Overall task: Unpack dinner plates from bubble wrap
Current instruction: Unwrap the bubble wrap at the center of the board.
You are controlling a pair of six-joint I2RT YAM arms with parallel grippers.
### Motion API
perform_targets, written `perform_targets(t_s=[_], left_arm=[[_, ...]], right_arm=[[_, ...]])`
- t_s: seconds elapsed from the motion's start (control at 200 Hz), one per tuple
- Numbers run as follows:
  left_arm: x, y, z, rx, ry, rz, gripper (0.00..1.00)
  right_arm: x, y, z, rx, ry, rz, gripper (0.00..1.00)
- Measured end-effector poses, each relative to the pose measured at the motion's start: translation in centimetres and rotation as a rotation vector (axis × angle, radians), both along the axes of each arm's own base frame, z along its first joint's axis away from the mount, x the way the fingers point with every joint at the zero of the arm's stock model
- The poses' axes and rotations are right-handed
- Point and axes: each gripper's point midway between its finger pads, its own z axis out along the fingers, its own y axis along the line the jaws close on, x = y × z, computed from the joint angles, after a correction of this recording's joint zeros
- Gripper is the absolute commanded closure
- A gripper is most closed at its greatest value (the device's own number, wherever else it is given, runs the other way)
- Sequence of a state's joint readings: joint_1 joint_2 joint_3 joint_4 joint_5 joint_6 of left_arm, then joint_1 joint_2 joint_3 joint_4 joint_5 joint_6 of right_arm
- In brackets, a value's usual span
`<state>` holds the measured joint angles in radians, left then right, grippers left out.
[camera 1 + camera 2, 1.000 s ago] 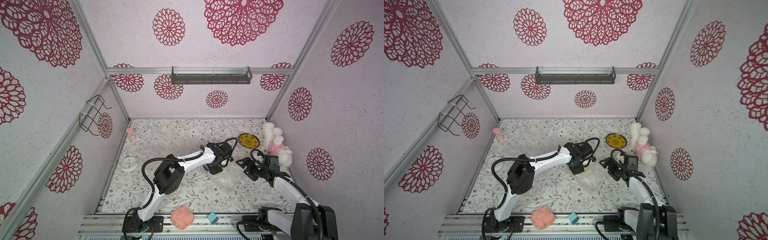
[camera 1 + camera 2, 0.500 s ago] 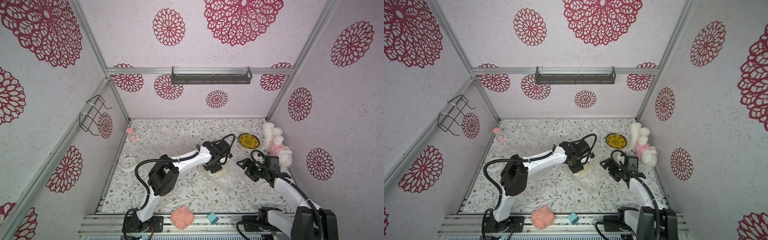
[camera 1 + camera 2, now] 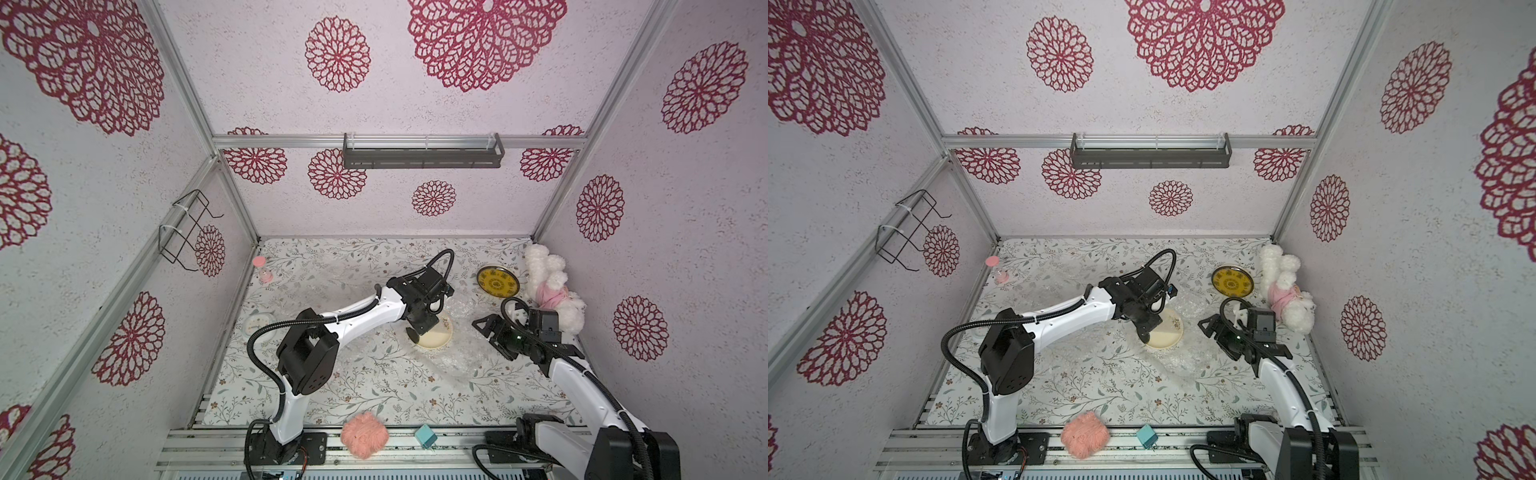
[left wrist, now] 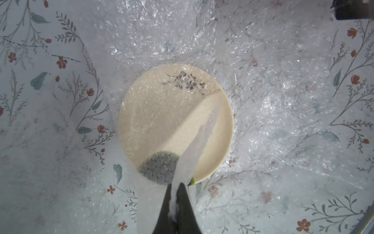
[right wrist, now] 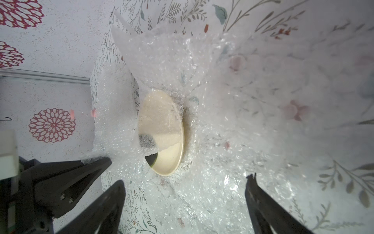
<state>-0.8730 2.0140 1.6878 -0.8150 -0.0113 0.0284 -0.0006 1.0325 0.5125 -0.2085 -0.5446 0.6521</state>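
Progress, judged from how things lie: one plate is out, one is half uncovered, and a third cannot be found. Toward the back-left of the worktop [image 3: 332, 386] a loose sheet [image 3: 309, 293] of bubble wrap lies spread and rather flat; whether it hides a plate cannot be told.

At the middle of the worktop sits the cream plate [image 4: 219, 139], resting on its own opened bubble wrap [image 4: 269, 85]. One flap lies across most of its face, over the dark motif, and only a crescent of it is bare. The left gripper [image 4: 175, 200] is closed tight on a fold of that flap, just above the plate's rim, so the step in hand looks like peeling the flap off.

To the right of the plate, the right gripper [image 5: 185, 180] hovers over the crumpled wrap with its jaws wide apart, holding nothing. Toward the back-right corner the yellow plate [image 3: 497, 282] lies bare and clear of any wrap, so that one looks finished. What seems left is to clear the flap and lift the cream plate off its sheet.

Other things: a pink hourglass [image 3: 262, 269] stands near the back-left corner, with a round clock [image 3: 257, 326] by the left edge. A pink fluffy ball [image 3: 365, 434] and a teal block [image 3: 425, 436] sit on the rail along the front edge. A plush toy [image 3: 548, 286] lies against the right edge, just beside the yellow plate. None of these crowds the cream plate. The likelier snag is the wrap itself, which runs under the plate and could drag it along when pulled.
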Motion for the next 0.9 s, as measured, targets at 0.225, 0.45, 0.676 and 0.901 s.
perform_targets(t_s=[0.225, 0.45, 0.676, 0.901], left_arm=[[0.1, 0.2, -0.3, -0.033, 0.004, 0.049, 1.00], [0.4, 0.5, 1.7, -0.106, -0.025, 0.106, 1.00], [1.6, 1.3, 2.8, -0.154, -0.052, 0.174, 1.00], [2.3, 3.0, 2.9, -0.178, -0.067, 0.252, 1.00]], right_arm=[[0.3, 2.6, -0.1, -0.006, -0.004, 0.069, 0.07], [1.0, 3.5, -0.4, -0.011, -0.014, 0.073, 0.07], [1.4, 3.9, -1.8, -0.017, 0.018, 0.070, 0.08], [2.1, 3.9, -1.8, -0.020, -0.002, 0.063, 0.08]])
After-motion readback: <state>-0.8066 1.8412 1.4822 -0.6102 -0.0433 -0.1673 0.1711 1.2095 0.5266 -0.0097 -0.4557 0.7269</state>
